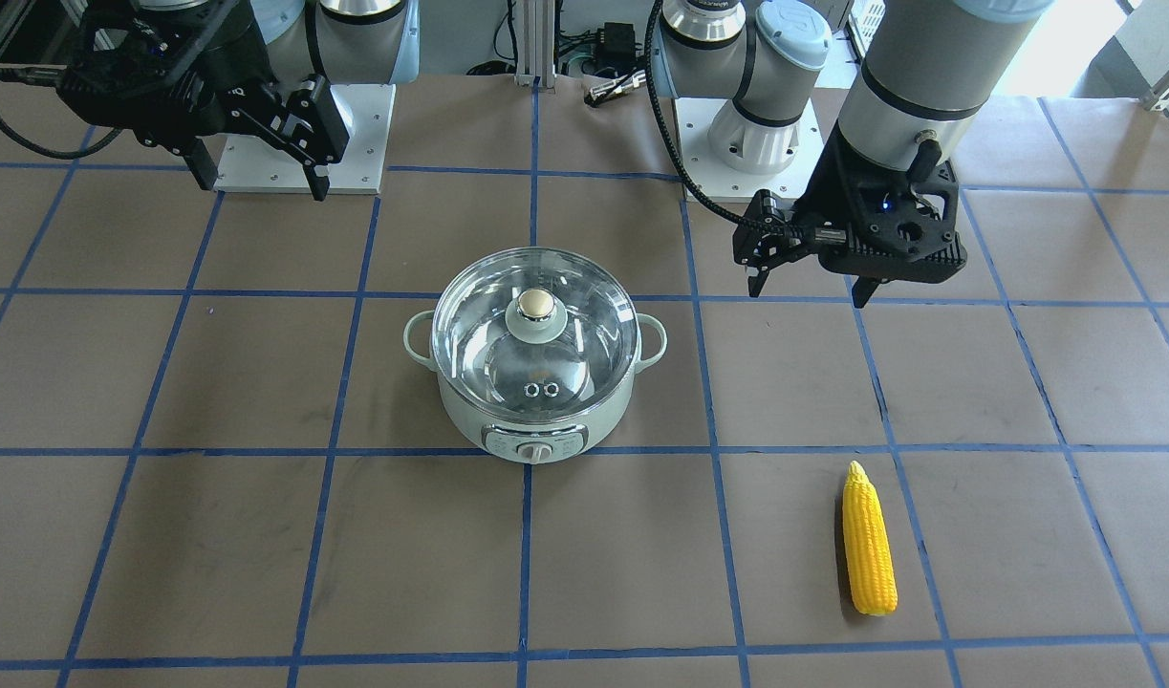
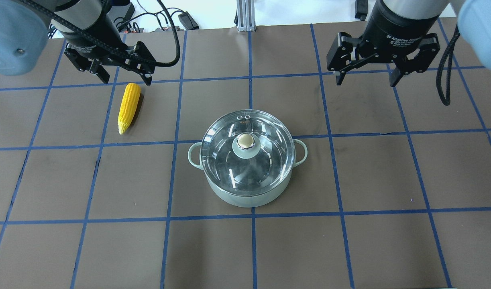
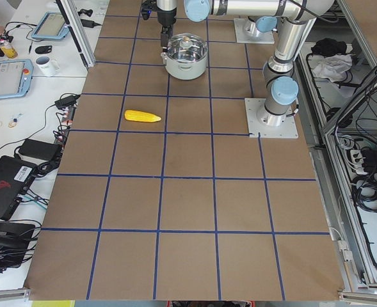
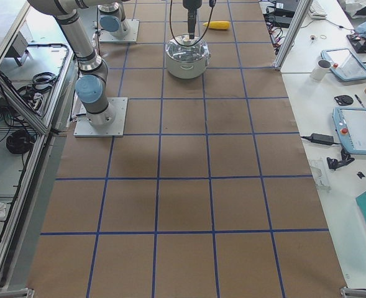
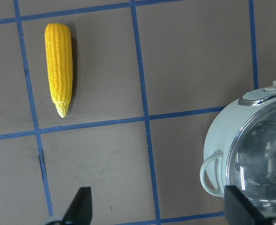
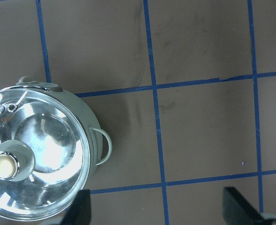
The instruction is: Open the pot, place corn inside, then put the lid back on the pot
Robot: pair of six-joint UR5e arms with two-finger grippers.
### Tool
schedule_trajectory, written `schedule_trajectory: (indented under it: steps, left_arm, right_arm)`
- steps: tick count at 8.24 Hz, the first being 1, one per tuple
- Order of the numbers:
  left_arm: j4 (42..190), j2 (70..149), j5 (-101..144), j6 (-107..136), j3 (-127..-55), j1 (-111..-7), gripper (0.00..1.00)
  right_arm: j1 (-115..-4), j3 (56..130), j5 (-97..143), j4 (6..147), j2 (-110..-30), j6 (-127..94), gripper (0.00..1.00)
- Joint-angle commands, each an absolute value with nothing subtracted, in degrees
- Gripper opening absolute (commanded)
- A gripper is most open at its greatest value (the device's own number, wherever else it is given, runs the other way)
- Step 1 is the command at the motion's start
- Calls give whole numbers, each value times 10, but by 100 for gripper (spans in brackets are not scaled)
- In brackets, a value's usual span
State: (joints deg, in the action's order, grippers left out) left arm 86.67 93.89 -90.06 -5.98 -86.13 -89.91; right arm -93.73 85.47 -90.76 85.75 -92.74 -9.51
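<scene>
The mint-green pot (image 1: pixel 536 425) stands mid-table with the glass lid (image 1: pixel 534 308) shut on it; they also show in the overhead view as pot (image 2: pixel 245 198) and lid (image 2: pixel 245 141). The yellow corn (image 2: pixel 129 105) lies flat on the table to the pot's left, and shows in the front view (image 1: pixel 869 540) and the left wrist view (image 5: pixel 59 68). My left gripper (image 2: pixel 127 80) is open and empty, raised above the table near the corn and not touching it. My right gripper (image 2: pixel 366 80) is open and empty, raised off to the pot's right.
Brown paper with a blue tape grid (image 2: pixel 251 212) covers the table. The arms' base plates (image 1: pixel 302 134) (image 1: pixel 746 153) sit at the robot's edge. Side benches with tablets and a mug (image 4: pixel 322 68) flank the table's far edge.
</scene>
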Motion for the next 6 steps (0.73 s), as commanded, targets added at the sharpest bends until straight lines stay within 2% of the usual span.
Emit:
schedule_trajectory:
  steps: [1,4,6]
  left_arm:
    - [867,939,-905,-60,-862,-897,100]
    - [847,957,-909,-137,-861,-855,100]
    - [763,1017,-910,-243,-869,-773,100]
  right_arm:
    - [-937,855,-907,859,-927,-95,100]
    - [-937,856,-905,858,-927,-95,100]
    - [-937,856,-911,854,-926,-98,100]
